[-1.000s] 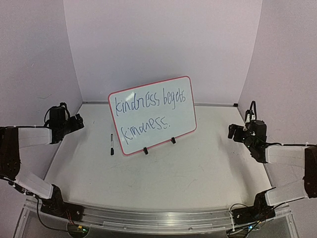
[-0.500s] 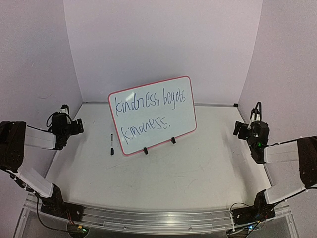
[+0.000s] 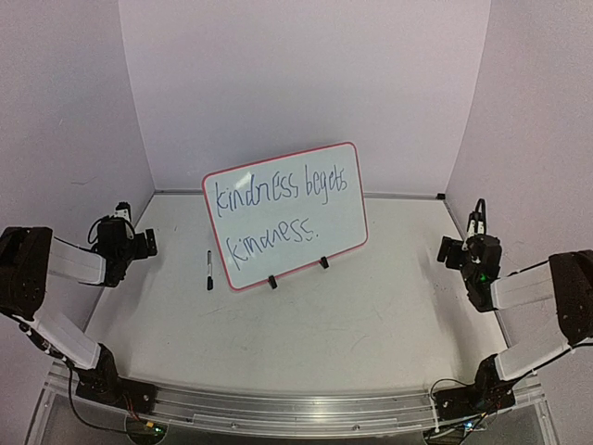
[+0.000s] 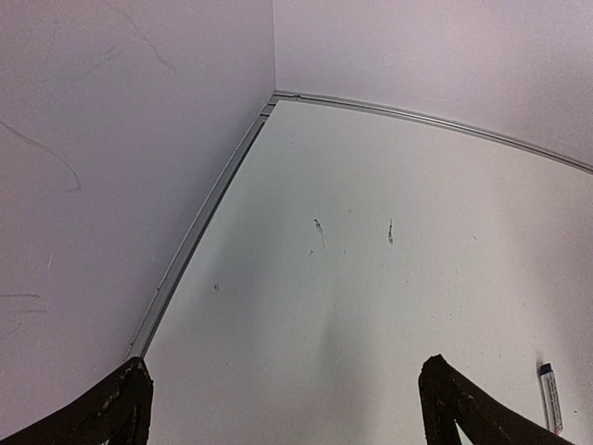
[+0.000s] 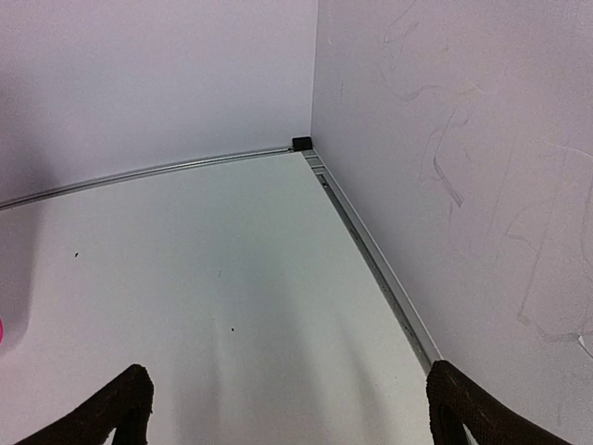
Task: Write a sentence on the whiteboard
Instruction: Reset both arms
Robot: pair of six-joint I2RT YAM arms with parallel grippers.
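Red-rimmed whiteboard [image 3: 339,228], far from left fingers [image 4: 116,413], right fingers [image 5: 123,408]

1 whiteboard [image 3: 339,228], 1 marker [image 3: 209,270], 2 hands: L hand [image 3: 148,243], R hand [image 3: 448,250]

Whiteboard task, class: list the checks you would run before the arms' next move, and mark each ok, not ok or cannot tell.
1. The whiteboard stands propped on its two feet: ok.
2. The sentence fills two lines and ends with a full stop: ok.
3. The marker pen lies on the table beside the board, in neither gripper: ok.
4. Left gripper open and empty: ok.
5. Right gripper open and empty: ok.
6. Marker pen capped: cannot tell.
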